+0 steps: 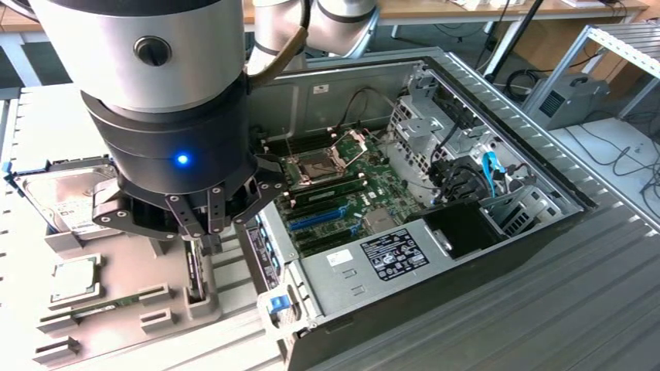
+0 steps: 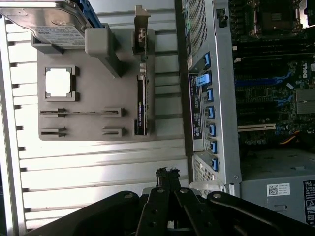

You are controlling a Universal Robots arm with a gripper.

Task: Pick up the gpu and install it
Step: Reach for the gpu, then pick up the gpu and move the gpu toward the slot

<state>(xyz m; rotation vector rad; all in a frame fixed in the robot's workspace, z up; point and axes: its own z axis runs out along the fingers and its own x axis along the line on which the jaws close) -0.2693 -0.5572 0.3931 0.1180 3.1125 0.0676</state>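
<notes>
Gripper (image 1: 209, 241), fingers (image 2: 162, 174) clenched on nothing, hangs near the gpu (image 2: 141, 105) standing on edge in the grey holder (image 2: 98, 91) beside the open case (image 2: 224, 162); probably light, stiff, fragile, best taken by its upper board edge.

From my screen the arm (image 1: 165, 93) takes up the ten o'clock part of the scene, a blue light (image 1: 182, 160) glowing on its wrist. The gripper (image 1: 206, 226) hangs with its fingers drawn together on nothing, over the gpu (image 1: 194, 274), which stands on edge in the grey holder tray (image 1: 124, 259). At nine o'clock from the gripper a hard drive (image 1: 62, 197) leans on that tray, and at eight o'clock lies a square processor chip (image 1: 74, 280). At three o'clock sits the open computer case (image 1: 515, 154). Its motherboard (image 1: 356, 189) is bare, with the processor socket (image 1: 309, 166) toward eleven and the labelled power supply (image 1: 397, 251) toward five.
</notes>
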